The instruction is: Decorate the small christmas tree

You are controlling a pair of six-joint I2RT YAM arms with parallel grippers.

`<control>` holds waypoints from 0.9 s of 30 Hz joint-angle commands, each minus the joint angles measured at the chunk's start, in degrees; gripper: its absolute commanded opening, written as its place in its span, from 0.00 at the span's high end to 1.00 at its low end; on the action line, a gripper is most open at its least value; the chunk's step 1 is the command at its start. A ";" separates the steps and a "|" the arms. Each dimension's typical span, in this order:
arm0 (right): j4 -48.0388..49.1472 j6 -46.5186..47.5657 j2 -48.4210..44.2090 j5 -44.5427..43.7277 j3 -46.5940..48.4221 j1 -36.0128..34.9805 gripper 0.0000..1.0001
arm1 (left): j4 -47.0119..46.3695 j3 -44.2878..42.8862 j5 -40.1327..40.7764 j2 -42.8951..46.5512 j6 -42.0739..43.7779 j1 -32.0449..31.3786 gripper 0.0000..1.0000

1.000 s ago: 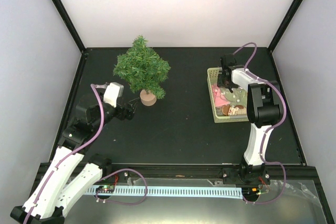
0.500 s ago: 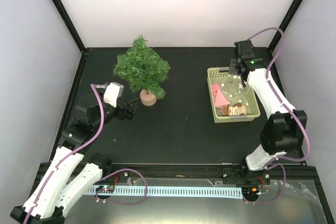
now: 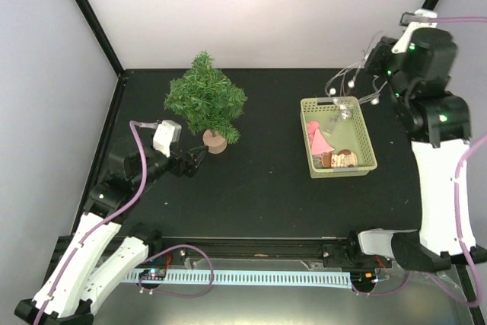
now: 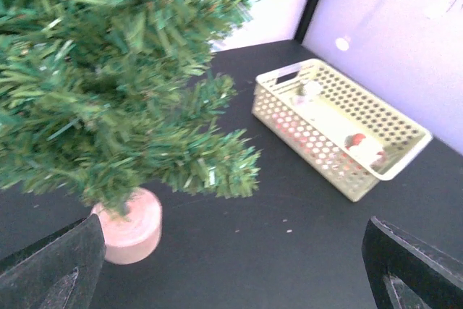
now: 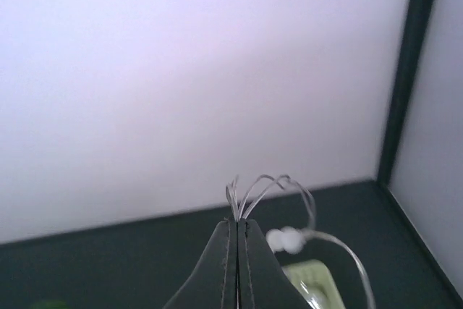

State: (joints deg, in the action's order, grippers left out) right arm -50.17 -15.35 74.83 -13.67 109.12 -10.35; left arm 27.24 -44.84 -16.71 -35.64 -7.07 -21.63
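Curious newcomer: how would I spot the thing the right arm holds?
Find the pale green basket on the table's right. Above its far end, a wire string hangs from the right arm's shut jaws. Unlike the basket's trinkets, it's hair-thin with white bulbs.

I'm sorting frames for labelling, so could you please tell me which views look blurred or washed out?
Top external: sharp and evenly lit. Left wrist: the tree and basket look soft, and the wall is washed out. Right wrist: the gripper and beaded wire are fairly crisp against a blurred background of pale wall and dark table.
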 commanded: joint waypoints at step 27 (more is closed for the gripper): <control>18.49 -12.08 1.24 45.40 8.32 -19.22 0.99 | -8.40 -8.10 -19.74 -3.30 -3.57 -0.60 0.11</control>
State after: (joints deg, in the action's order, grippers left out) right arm -35.68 -26.52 75.57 27.53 121.23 -24.64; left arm 22.31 -50.78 -31.99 -38.20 -9.65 -21.63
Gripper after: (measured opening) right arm 0.014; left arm 0.892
